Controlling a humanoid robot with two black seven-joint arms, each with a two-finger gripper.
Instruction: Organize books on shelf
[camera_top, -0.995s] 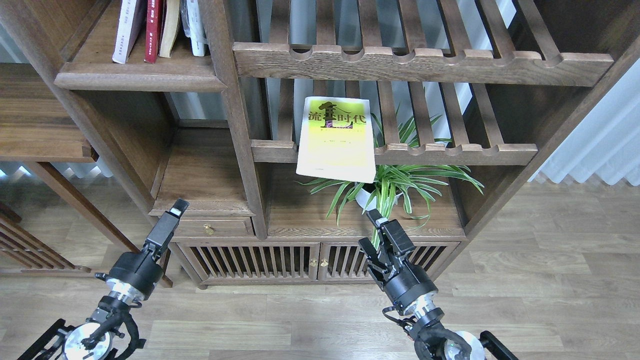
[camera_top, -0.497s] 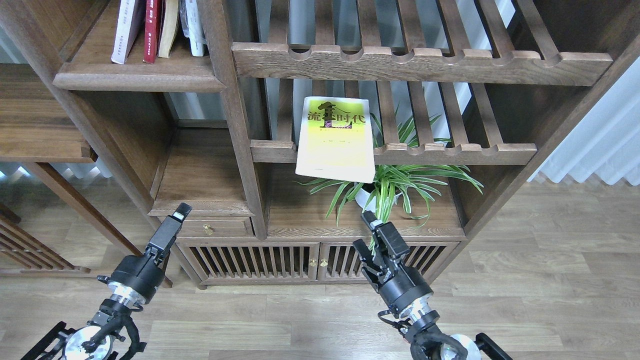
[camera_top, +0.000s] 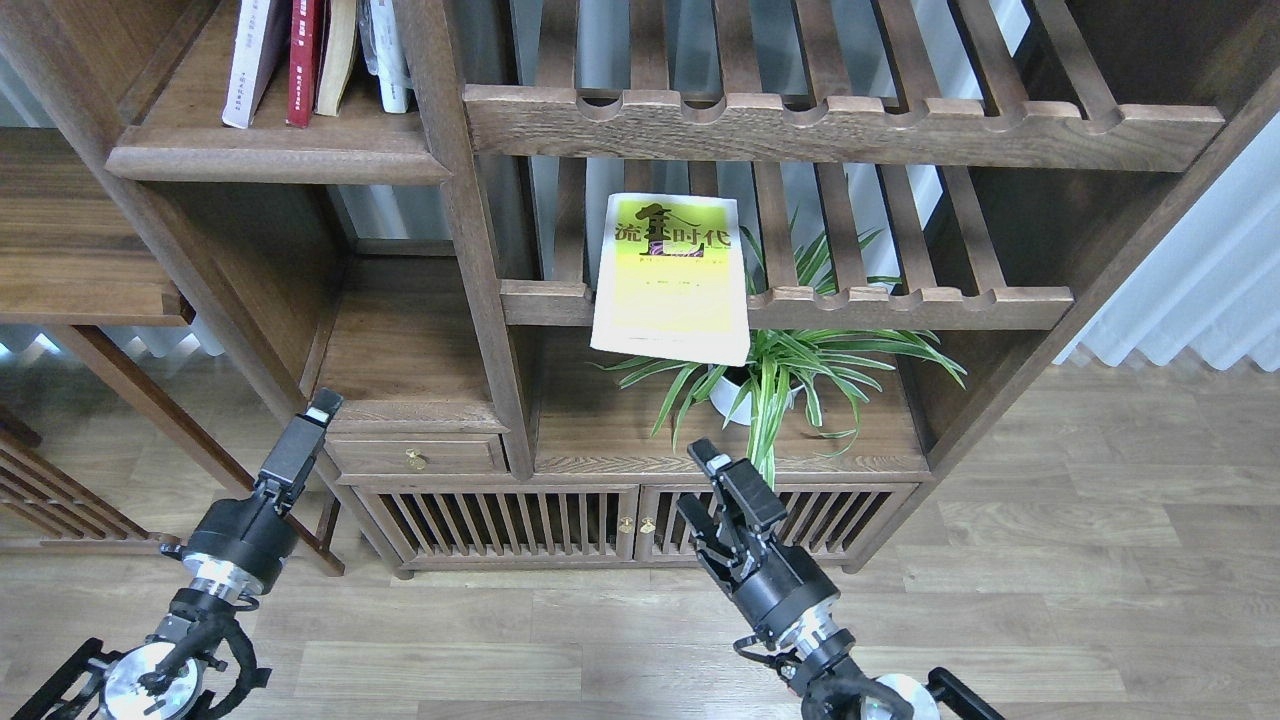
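Note:
A yellow-green book (camera_top: 670, 278) with black Chinese characters lies flat on the lower slatted rack, its near edge hanging over the rail. On the shelf (camera_top: 280, 160) at the upper left, several books stand upright, among them a white one (camera_top: 250, 60) and a dark red one (camera_top: 305, 55). My left gripper (camera_top: 322, 408) hovers low in front of the small drawer; I see it edge-on, with the fingers not separable. My right gripper (camera_top: 696, 478) is open and empty in front of the cabinet doors, well below the yellow-green book.
A potted spider plant (camera_top: 775, 375) sits on the cabinet top under the rack. A second scalloped slatted rack (camera_top: 840, 125) spans above. A small drawer (camera_top: 415, 457) and slatted cabinet doors (camera_top: 560, 520) lie low in the middle. Wooden floor lies in front.
Both arms have drifted left, the right one also a little down, away from the shelving. The yellow-green book and the standing books have not moved.

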